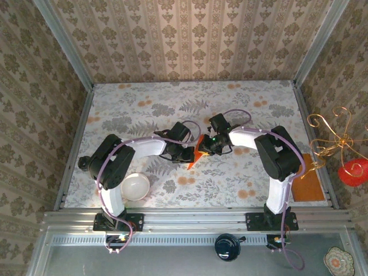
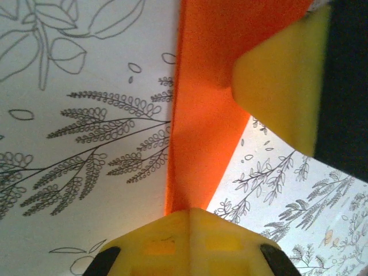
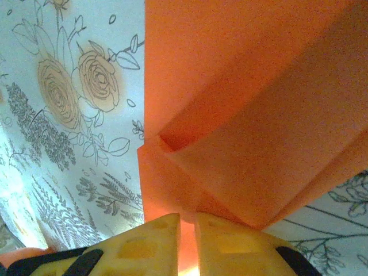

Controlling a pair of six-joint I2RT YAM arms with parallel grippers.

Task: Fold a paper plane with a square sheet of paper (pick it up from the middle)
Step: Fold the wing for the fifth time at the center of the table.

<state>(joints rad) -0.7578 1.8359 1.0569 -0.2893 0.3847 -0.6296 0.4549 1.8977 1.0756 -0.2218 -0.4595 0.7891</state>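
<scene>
The square sheet of paper [image 1: 194, 158] is bright orange and folded into layers with a point toward the near left, held above the flowered table [image 1: 144, 109] at its middle. My left gripper [image 1: 187, 154] is shut on one edge of it. In the left wrist view its jaws [image 2: 192, 215] meet on a narrow upright strip of the paper [image 2: 201, 115], with the other arm's yellow finger [image 2: 282, 86] pressing the paper at the upper right. My right gripper [image 1: 206, 146] is part open at the other side. In the right wrist view its fingertips [image 3: 187, 221] are just apart at the folded layers [image 3: 241, 115], with paper in the thin gap.
A white bowl [image 1: 136, 186] sits near the left arm's base. A duller brownish-orange rectangle [image 1: 309, 183] lies at the table's right edge. A gold wire ornament with a red heart [image 1: 339, 149] hangs outside the right wall. A dark round object [image 1: 229, 247] sits below the front rail.
</scene>
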